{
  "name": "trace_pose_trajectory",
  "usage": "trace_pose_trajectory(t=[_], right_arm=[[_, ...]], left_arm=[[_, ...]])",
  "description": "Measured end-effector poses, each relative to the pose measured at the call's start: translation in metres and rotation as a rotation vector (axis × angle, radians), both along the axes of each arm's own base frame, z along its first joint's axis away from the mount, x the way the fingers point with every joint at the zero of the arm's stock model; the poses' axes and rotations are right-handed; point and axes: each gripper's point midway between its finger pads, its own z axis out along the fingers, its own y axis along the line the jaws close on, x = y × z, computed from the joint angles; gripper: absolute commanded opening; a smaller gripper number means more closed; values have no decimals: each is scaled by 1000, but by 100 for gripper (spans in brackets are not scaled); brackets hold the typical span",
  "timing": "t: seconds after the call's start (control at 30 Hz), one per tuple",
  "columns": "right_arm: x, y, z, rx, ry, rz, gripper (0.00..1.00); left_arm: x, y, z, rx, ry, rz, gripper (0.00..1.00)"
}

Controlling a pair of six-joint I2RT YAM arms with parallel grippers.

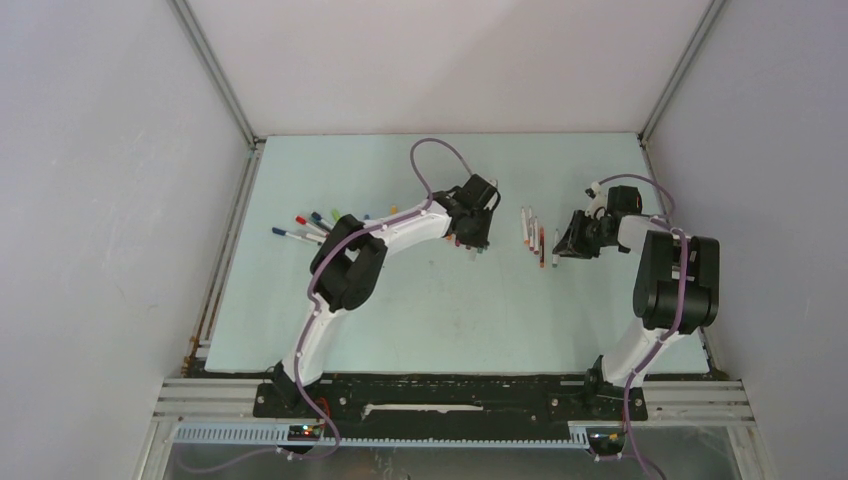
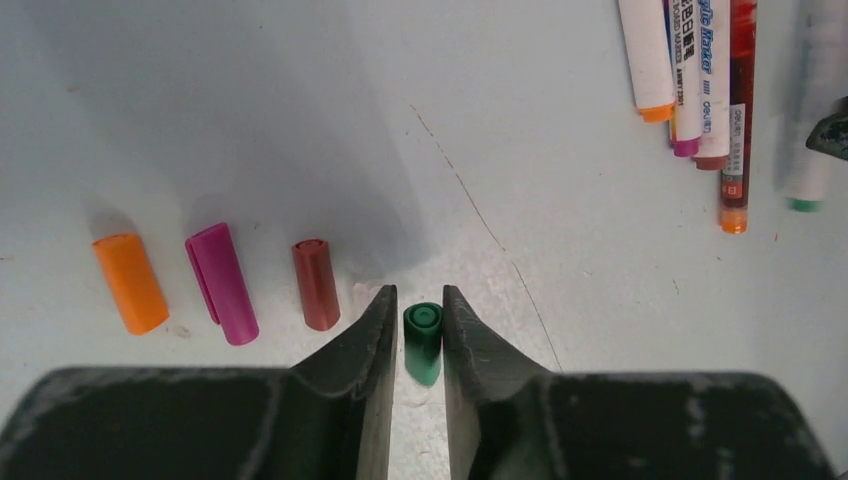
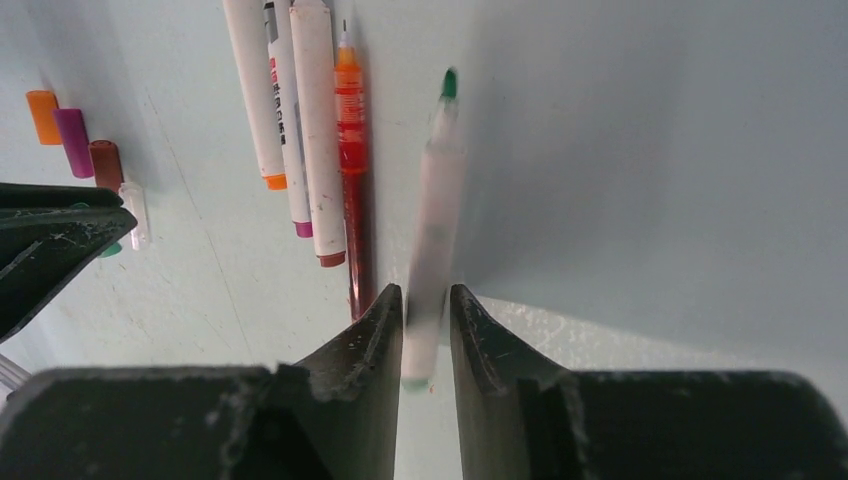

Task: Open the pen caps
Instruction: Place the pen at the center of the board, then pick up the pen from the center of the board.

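The small green plastic cap (image 2: 423,338) lies on the pale table (image 2: 560,150) at lower centre of the left wrist view. It sits between the left fingers (image 2: 372,335), which stand slightly parted with a sliver of table on either side, so they are released and not pinching. Such a cap is likely light, stiff and smooth, apt to roll or skid, and is best taken across its round sides near the middle. To its left lie a brown-red cap (image 2: 316,284), a magenta cap (image 2: 221,283) and an orange cap (image 2: 130,282), each apart from the next, the brown-red one just beside a finger. In the right wrist view the right fingers (image 3: 478,330) flank a blurred white pen barrel with a green tip (image 3: 432,200); I cannot tell whether they pinch it. A row of uncapped pens (image 3: 300,120) just beside it crowds any approach. Capped pens (image 1: 305,225) lie at the left of the top view, close against the left arm (image 1: 350,260).
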Motion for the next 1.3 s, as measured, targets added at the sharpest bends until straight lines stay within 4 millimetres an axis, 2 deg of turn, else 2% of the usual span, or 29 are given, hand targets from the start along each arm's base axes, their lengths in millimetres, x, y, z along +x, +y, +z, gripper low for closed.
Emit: trace_pose_trajectory(t=[0.47, 0.6, 0.73, 0.83, 0.93, 1.03, 1.1, 1.17, 1.3], right_arm=[[-2, 2, 8, 26, -10, 23, 35], [-4, 6, 32, 27, -77, 76, 35], [-5, 14, 69, 31, -198, 182, 35], [-13, 22, 98, 35, -306, 293, 35], [-27, 31, 123, 66, -395, 387, 35], [-39, 36, 143, 92, -467, 448, 35], [-48, 40, 154, 110, -507, 485, 35], [-53, 43, 161, 121, -537, 512, 35], [-61, 48, 166, 148, -558, 547, 35]], left_arm=[[2, 3, 1, 40, 6, -5, 36], [3, 3, 8, 23, -14, -6, 39], [-8, 16, 40, -18, -80, -24, 45], [-16, 35, 86, -71, -202, -18, 56], [-20, 63, 134, -107, -366, 21, 71], [-24, 95, 161, -103, -496, 85, 83], [-23, 119, 169, -86, -553, 133, 86], [-18, 136, 166, -68, -562, 168, 89], [3, 179, 138, -21, -502, 263, 90]])
